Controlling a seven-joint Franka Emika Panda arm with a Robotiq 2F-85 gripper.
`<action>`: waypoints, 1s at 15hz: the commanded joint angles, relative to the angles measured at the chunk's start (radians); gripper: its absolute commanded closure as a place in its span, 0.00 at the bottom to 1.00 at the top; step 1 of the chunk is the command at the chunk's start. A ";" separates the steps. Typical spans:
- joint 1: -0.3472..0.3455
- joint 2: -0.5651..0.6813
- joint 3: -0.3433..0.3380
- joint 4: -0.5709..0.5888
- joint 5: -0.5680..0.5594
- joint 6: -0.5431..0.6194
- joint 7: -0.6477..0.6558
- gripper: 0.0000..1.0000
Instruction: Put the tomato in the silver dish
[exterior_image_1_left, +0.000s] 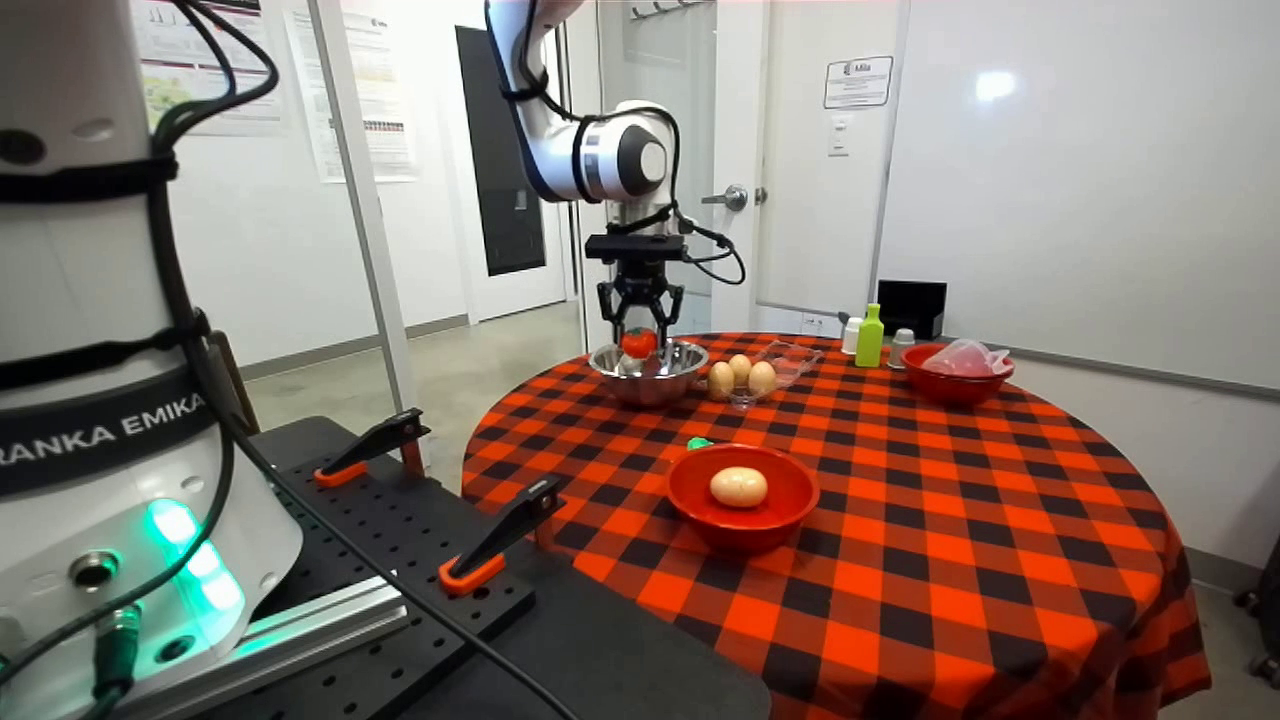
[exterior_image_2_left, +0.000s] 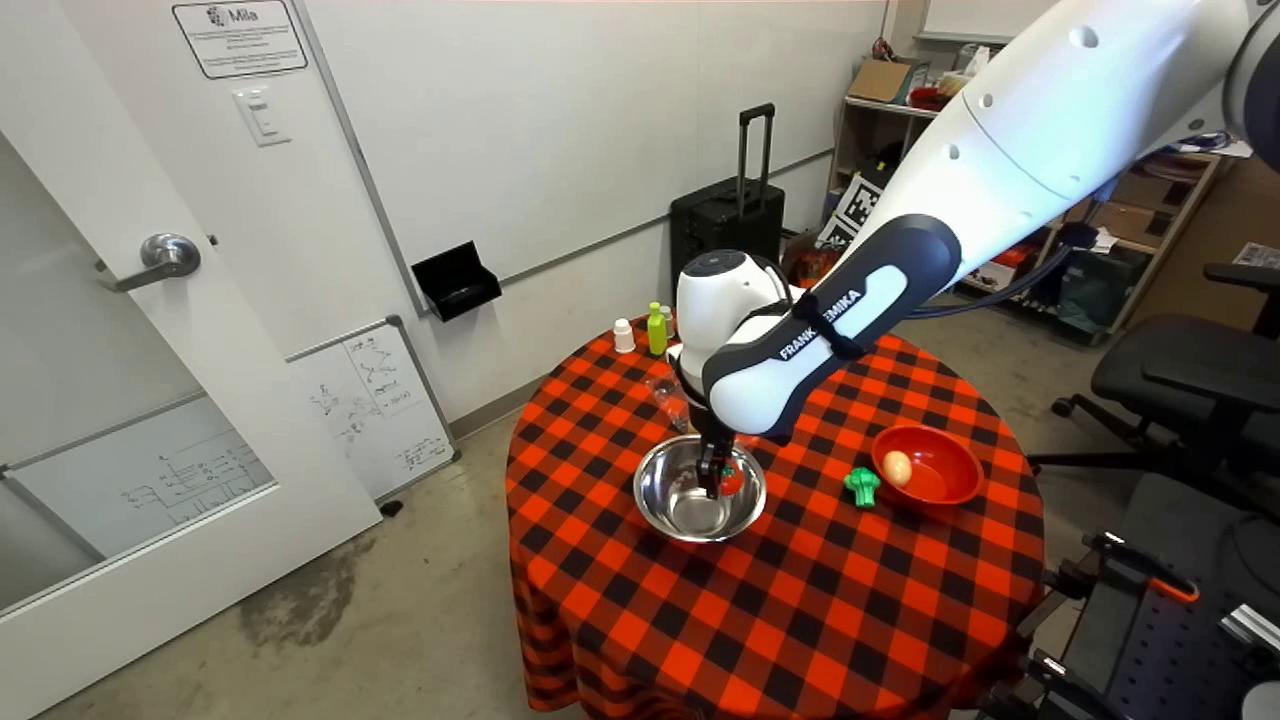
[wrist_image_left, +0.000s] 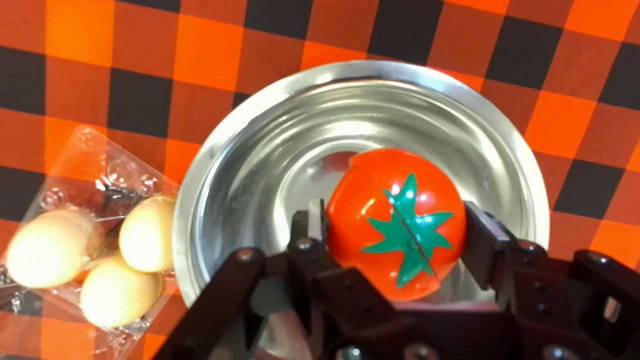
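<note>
The tomato (wrist_image_left: 380, 200) is red and round with a green star-shaped top. My gripper (wrist_image_left: 397, 227) is shut on it, with one finger against each side. The silver dish (wrist_image_left: 240, 200) is a shiny metal bowl directly below the tomato in the wrist view. In an exterior view, the gripper (exterior_image_1_left: 641, 322) points down and the tomato (exterior_image_1_left: 639, 343) is at about the height of the rim of the silver dish (exterior_image_1_left: 650, 392). An exterior view also shows the tomato (exterior_image_2_left: 733, 482) inside the outline of the dish (exterior_image_2_left: 652, 495). The tomato does not touch the dish.
Several beige eggs (wrist_image_left: 120, 295) in a clear plastic carton (wrist_image_left: 95, 150) stand close beside the dish. A red bowl (exterior_image_1_left: 742, 530) holds a pale egg (exterior_image_1_left: 739, 487), with a green broccoli piece (exterior_image_2_left: 862, 486) next to it. A green bottle (exterior_image_1_left: 869, 340) and another red bowl (exterior_image_1_left: 955, 388) stand farther off.
</note>
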 joint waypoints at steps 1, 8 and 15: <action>0.027 0.119 -0.029 0.135 -0.031 0.004 0.041 0.62; 0.054 0.257 -0.069 0.301 -0.043 -0.016 0.087 0.62; 0.066 0.315 -0.076 0.362 -0.036 -0.064 0.110 0.62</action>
